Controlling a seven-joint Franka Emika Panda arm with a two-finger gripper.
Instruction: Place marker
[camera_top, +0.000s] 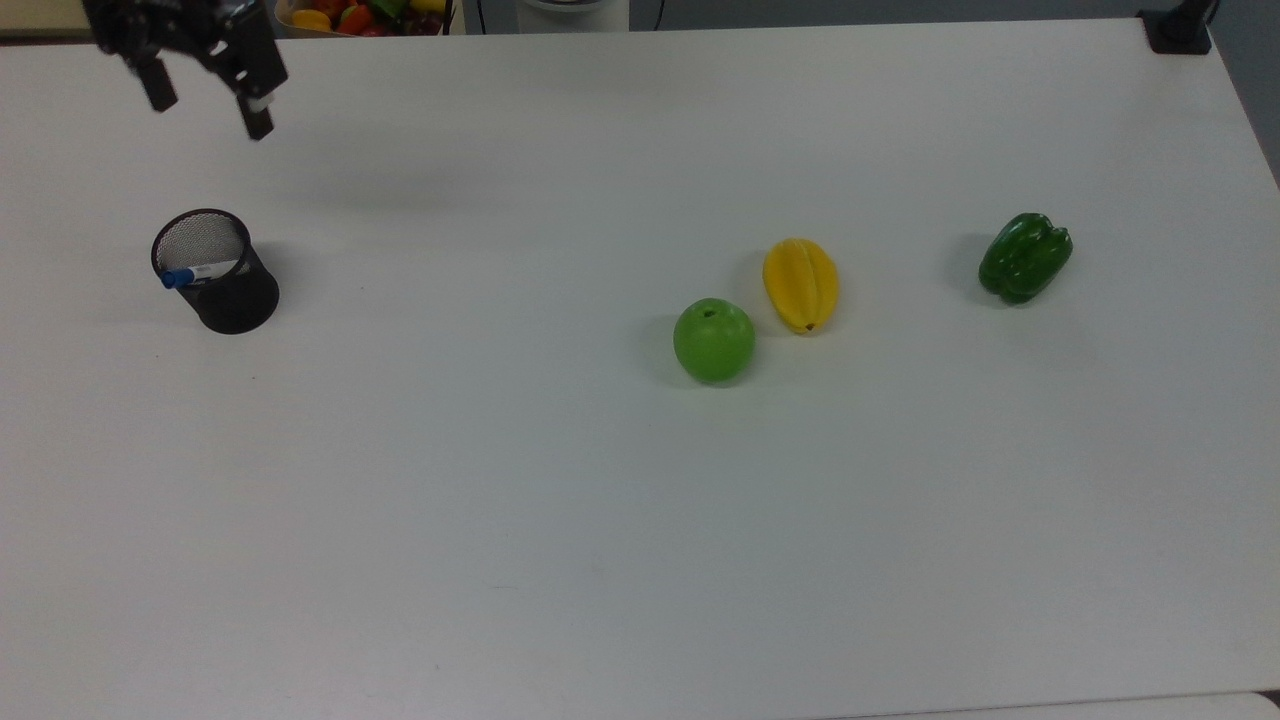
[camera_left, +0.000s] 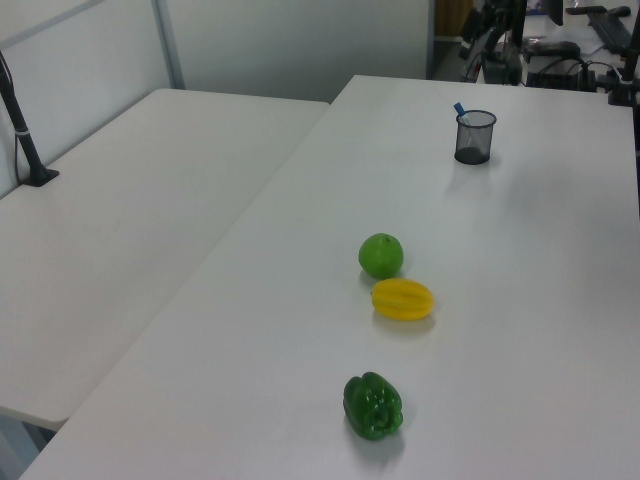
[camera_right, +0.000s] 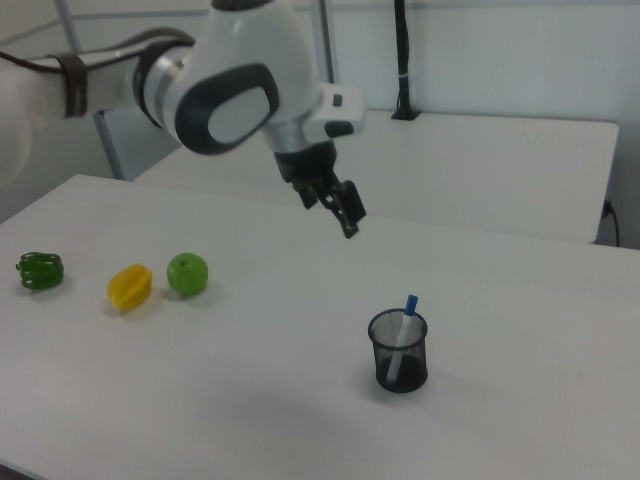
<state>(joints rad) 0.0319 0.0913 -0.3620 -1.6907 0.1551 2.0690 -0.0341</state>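
The marker (camera_top: 200, 273), white with a blue cap, stands tilted inside the black mesh cup (camera_top: 235, 300) at the top view's left, its blue cap resting on the rim. The left view shows its blue end (camera_left: 459, 108) sticking out of the cup (camera_left: 474, 140). In the right view the marker (camera_right: 408, 315) leans in the cup (camera_right: 400, 355). My gripper (camera_top: 207, 108) hangs open and holds nothing, well above and behind the cup in the top view. It sits up and to the left of the cup in the right view, gripper (camera_right: 348, 218) apart from it.
A green apple (camera_top: 713, 340), a yellow star fruit (camera_top: 800, 284) and a green pepper (camera_top: 1024, 256) lie on the white table toward the top view's right. A bowl of mixed fruit (camera_top: 360, 15) sits past the far edge. A black clamp (camera_top: 1178, 30) grips the far right corner.
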